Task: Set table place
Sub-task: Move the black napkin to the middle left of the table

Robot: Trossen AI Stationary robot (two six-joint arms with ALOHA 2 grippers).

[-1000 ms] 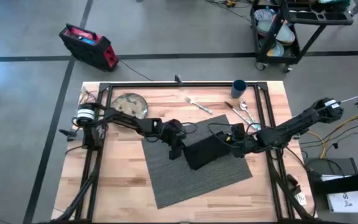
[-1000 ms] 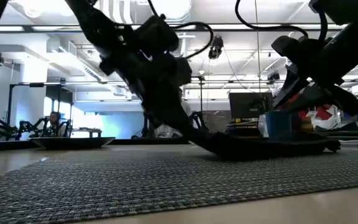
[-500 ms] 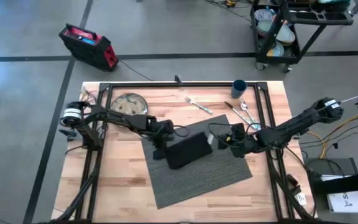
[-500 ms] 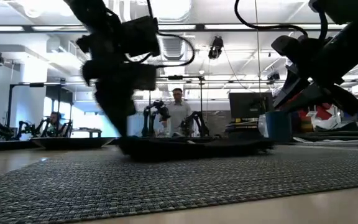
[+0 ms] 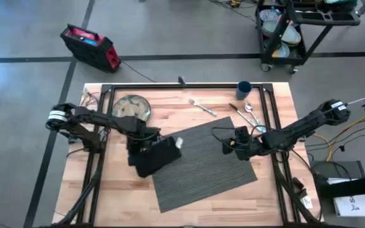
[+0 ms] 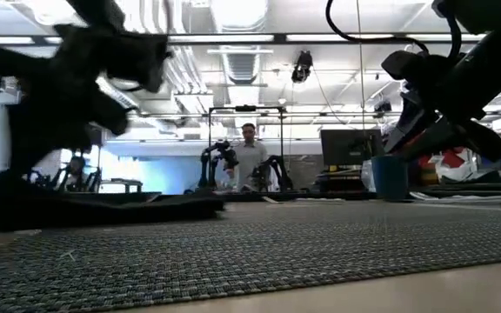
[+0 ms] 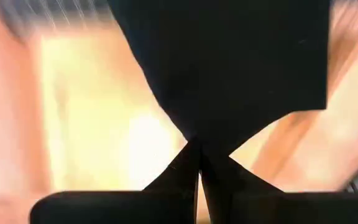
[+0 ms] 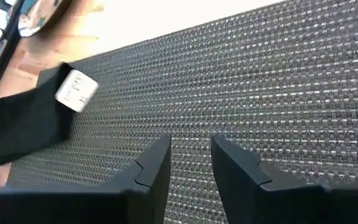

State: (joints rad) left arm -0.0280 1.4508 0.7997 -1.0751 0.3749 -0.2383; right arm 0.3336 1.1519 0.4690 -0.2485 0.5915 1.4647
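Black cloth fills most of the left wrist view: the napkin (image 7: 229, 62) is pinched between the clenched fingers of the left claw (image 5: 135, 154), and the wood behind it is blurred. In the low view this claw is smeared by motion and hard to make out. Since the earlier frames, the left claw has dragged the napkin from the middle of the placemat (image 5: 204, 161) to its left edge, where the napkin now lies partly on the worktop (image 5: 113, 190). A white tag (image 8: 76, 91) shows at one napkin corner. The right claw (image 5: 228, 144) hovers over the placemat's right part, released, fingers apart, holding nothing. Plate (image 5: 131, 106), fork (image 5: 202, 107), knife (image 5: 239, 114), spoon (image 5: 250, 111) and cup (image 5: 244, 89) remain along the far side.
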